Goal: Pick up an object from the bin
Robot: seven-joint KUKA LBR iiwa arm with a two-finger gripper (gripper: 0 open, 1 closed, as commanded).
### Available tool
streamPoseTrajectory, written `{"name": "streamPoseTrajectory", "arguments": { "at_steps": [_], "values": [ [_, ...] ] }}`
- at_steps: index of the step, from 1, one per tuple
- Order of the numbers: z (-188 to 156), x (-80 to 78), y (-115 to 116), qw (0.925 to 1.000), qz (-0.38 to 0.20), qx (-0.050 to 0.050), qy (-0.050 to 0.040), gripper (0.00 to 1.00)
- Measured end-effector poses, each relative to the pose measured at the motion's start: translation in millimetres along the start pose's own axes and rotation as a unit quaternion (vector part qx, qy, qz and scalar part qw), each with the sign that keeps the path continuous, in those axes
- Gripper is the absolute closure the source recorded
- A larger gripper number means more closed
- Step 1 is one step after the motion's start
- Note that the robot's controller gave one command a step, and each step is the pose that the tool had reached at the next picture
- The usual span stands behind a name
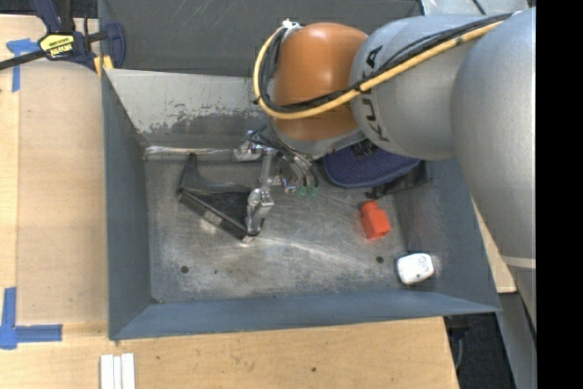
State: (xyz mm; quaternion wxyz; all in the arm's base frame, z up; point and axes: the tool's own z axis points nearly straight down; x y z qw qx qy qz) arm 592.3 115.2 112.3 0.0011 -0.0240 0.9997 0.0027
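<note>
So the grey bin [127, 196] is mostly bare floor. The big arm [437, 87] comes in from the right and hangs over the far middle. A dark blue floppy thing [364, 167] lies partly under it. The pincer [256, 219] points down at the right end of a black angular piece [214, 196], which stretches off to its left in the bin's left half. Honestly can't tell if the pincer is apart or together. Right of it sits a small orange block [373, 220], and a little white thing [416, 268] lies in the near right corner.
</note>
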Motion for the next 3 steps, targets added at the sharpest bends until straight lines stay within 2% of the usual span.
{"name": "streamPoseTrajectory", "arguments": {
  "at_steps": [1, 2, 3],
  "values": [
    [3.0, 0.3, -1.5, 0.9994, 0.034, 0.001, 0.0036, 0.00],
    [-0.4, -1.9, -1.2, 0.9994, 0.035, 0.001, 0.0011, 1.00],
    [-121.1, -23.3, -10.1, 0.9988, 0.048, 0.003, -0.0012, 1.00]
  ]
}}
